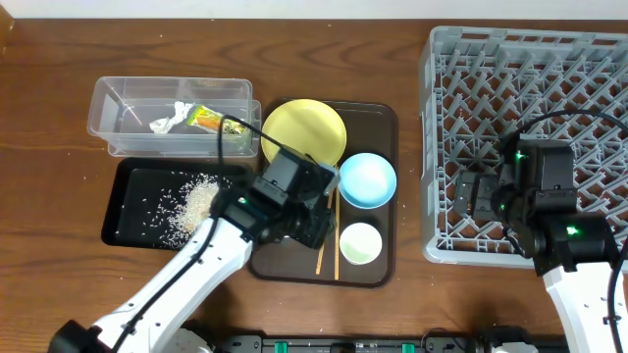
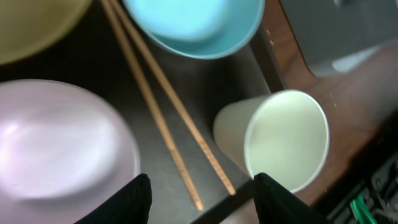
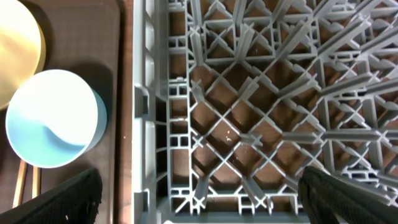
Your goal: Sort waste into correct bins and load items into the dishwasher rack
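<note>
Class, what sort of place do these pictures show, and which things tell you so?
Likely a lab tabletop staged as a dish-clearing station: a grey dishwasher rack, a brown serving tray of dishes, and a clear tub and black tray holding waste.

One yellow plate, one light blue bowl, one pinkish-white bowl, one white cup and two wooden chopsticks are counted. One clear tub, one black tray, one brown serving tray and one grey rack are seen. One snack wrapper and one tissue are counted.
</note>
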Tool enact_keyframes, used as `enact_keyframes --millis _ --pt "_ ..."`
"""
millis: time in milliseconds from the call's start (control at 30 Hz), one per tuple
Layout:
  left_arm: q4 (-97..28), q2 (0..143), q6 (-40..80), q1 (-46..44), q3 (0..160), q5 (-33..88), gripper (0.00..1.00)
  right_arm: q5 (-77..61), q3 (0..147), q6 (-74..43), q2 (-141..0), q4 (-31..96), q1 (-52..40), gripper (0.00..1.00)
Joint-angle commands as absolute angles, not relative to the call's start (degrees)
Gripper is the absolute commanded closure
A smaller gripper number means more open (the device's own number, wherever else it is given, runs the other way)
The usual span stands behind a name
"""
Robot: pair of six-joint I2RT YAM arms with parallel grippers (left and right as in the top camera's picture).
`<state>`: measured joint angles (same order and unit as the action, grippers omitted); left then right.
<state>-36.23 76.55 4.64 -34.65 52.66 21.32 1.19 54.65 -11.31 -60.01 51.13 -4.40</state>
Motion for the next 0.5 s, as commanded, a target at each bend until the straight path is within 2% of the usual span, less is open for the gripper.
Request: enact_keyframes --millis 0,300,400,467 --pt "-36.73 78.46 4.58 -36.86 52.45 22.5 0.44 0.97 55.81 -12.4 -59.92 51.68 -4.14 0.01" --pt "-34.22 85.93 4.78 -41.12 51.96 22.52 0.46 0.95 55.75 -12.43 -59.92 53.84 -4.14 0.01" --pt "-32.73 87.77 4.78 -42.0 51.96 22.5 0.59 0.97 55.75 -12.43 -59.92 54.22 -4.14 0.01" --pt "-31.94 88.47 4.78 -42.26 51.96 22.52 0.72 0.99 55.75 -12.4 -59.92 54.33 -4.14 0.01"
